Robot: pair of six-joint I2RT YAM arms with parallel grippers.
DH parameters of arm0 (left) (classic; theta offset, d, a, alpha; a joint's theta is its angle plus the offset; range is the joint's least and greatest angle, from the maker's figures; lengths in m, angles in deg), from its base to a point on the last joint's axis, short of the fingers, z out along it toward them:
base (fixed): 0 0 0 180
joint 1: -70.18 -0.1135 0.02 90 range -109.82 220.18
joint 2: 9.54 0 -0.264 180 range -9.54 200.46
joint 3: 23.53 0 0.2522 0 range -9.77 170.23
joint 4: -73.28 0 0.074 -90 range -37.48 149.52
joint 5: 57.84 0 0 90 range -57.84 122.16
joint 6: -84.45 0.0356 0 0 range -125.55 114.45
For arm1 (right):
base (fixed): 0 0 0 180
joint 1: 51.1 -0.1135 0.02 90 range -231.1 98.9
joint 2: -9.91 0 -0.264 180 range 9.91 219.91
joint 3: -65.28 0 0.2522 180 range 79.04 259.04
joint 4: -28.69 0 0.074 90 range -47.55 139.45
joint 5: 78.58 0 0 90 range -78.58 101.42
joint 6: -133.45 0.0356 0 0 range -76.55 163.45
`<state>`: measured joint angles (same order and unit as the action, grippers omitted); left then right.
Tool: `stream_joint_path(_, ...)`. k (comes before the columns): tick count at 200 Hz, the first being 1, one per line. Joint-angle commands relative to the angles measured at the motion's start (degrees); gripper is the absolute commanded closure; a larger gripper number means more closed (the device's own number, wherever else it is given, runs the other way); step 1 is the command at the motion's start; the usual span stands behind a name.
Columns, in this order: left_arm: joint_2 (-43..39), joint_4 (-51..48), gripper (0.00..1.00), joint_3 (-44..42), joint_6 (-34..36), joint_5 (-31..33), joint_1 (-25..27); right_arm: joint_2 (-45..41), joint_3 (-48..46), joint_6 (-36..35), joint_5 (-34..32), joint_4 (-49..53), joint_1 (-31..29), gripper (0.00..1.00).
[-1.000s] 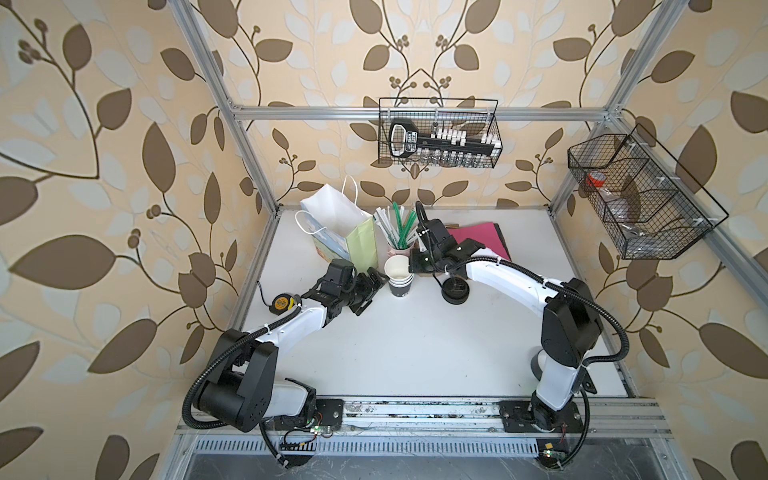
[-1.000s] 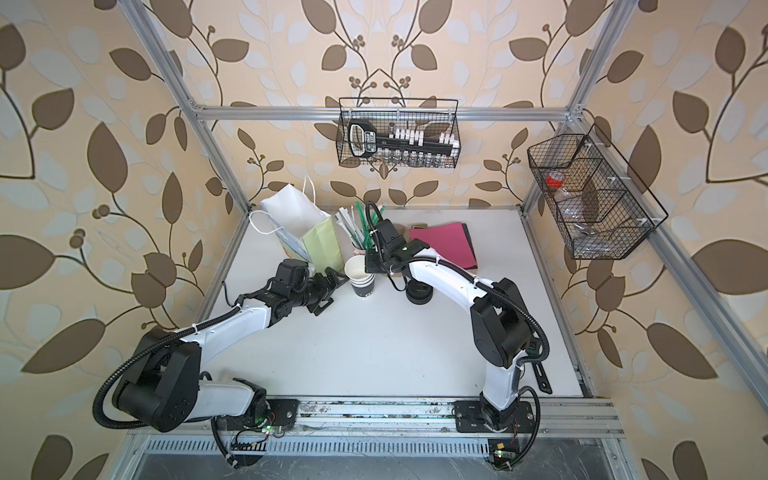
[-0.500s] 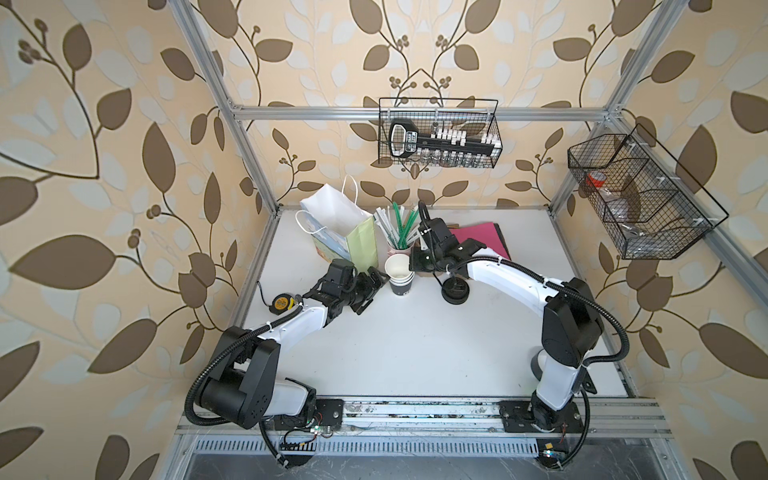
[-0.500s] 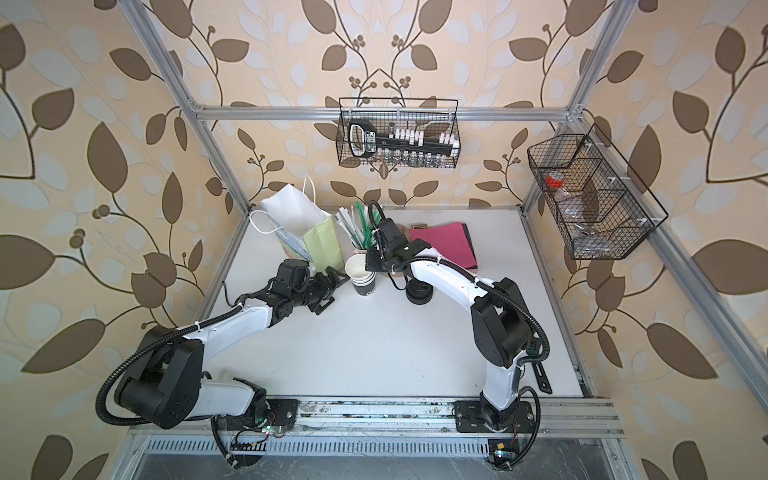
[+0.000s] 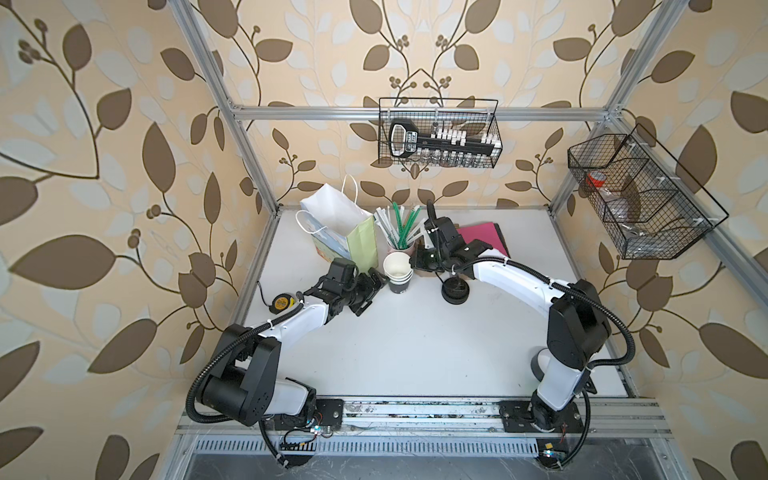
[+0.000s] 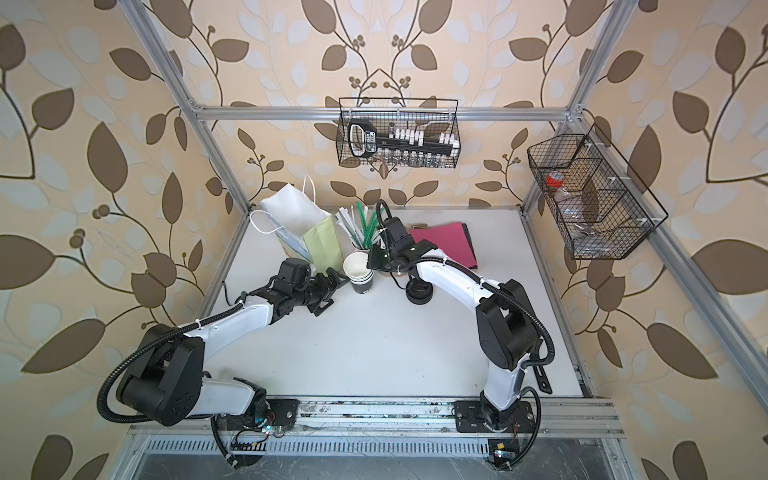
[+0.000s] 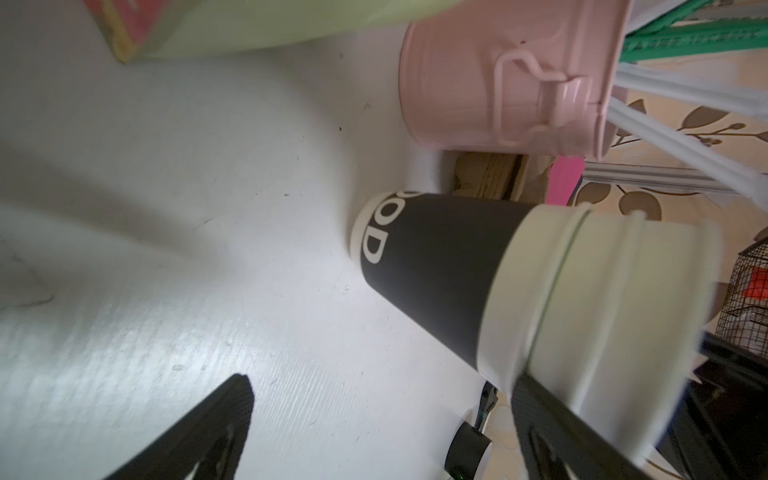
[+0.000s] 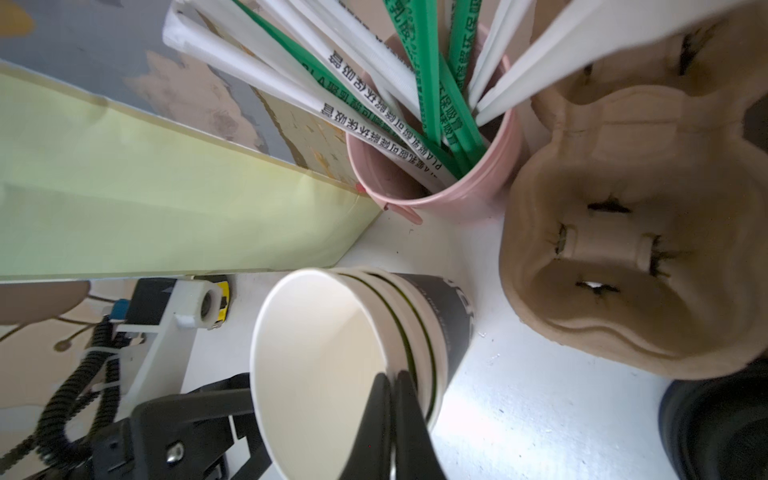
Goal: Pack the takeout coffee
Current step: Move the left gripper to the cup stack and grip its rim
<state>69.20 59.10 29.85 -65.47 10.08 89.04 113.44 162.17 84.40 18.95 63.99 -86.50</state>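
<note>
No lidded takeout coffee shows in any view. A stack of lidless paper cups (image 5: 398, 270) (image 6: 358, 268) (image 8: 332, 353) stands mid-table, with white insides and a dark bottom cup (image 7: 432, 266). My right gripper (image 5: 415, 264) (image 6: 372, 262) (image 8: 392, 399) is shut on the rim of the top cup, one finger inside and one outside. On the stack's other side my left gripper (image 5: 374, 286) (image 6: 334, 282) (image 7: 382, 415) stands open. One of its fingers (image 7: 552, 419) is against the upper cups, and the other lies apart over bare table.
A light-green paper bag (image 5: 345, 224) (image 6: 309, 235) stands behind the cups, beside a pink bucket of straws (image 5: 401, 245) (image 8: 469, 183). A pulp cup carrier (image 8: 623, 249) sits next to the bucket. A stack of loose black lids (image 5: 455, 289) (image 6: 419, 293), a pink folder (image 5: 484, 239) and a tape measure (image 5: 282, 301) lie around.
</note>
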Motion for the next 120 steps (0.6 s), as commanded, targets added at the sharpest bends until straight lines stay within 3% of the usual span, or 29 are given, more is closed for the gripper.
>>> stream_joint_path(1, -1.3, -3.4, 0.01, 3.4, 1.9, 0.0, 0.7, -1.9, -0.9, 1.5, 2.3, -2.2, -0.1, 1.0)
stream_joint_path(76, -15.7, -16.3, 0.01, 7.8, 5.8, 5.8, 0.7, -1.9, -1.4, 0.0, -0.4, -0.5, 1.0, 1.0)
stream_joint_path(120, -11.2, -22.8, 0.07, 12.3, 6.7, 8.4, 1.0, -2.1, -0.4, -1.3, -2.1, 0.8, -0.5, 1.0)
